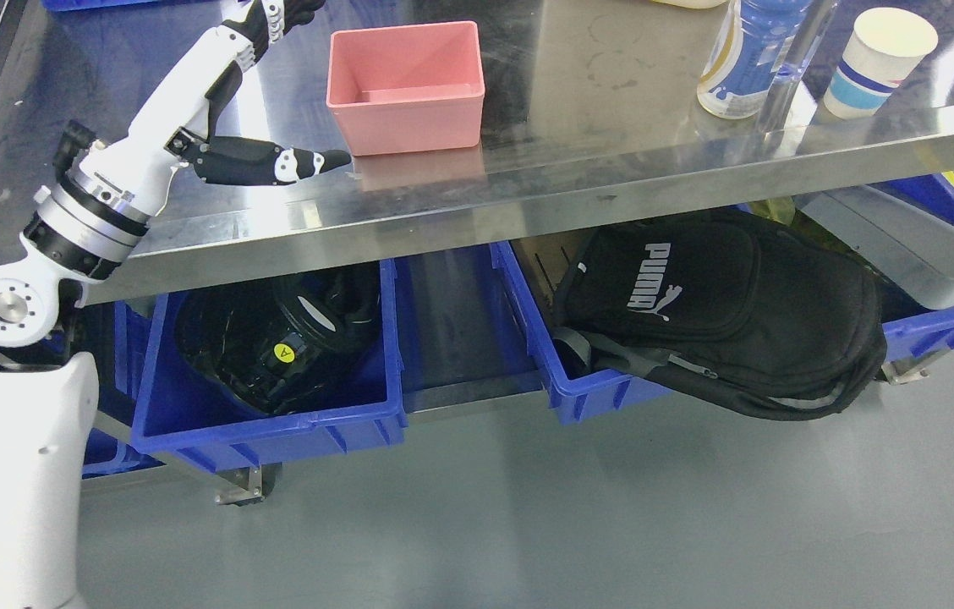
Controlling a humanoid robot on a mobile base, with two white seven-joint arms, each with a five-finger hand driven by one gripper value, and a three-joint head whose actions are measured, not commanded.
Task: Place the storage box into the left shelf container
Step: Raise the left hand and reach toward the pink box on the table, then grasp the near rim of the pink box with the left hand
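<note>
A pink storage box [406, 87] sits upright and empty on the steel table top [578, 127]. My left hand [274, 93] is just to the left of it, fingers spread, the thumb [291, 162] pointing at the box's lower left corner and the other fingers [274, 17] reaching toward the top of the picture. Nothing is in the hand, and whether the thumb tip touches the box is unclear. Under the table on the left stands a blue shelf container [274, 423] with black gear in it.
A second blue bin [587, 385] under the table holds a black Puma backpack [722, 313]. A bottle [748, 55] and a paper cup [879, 59] stand at the table's right end. Grey floor lies below.
</note>
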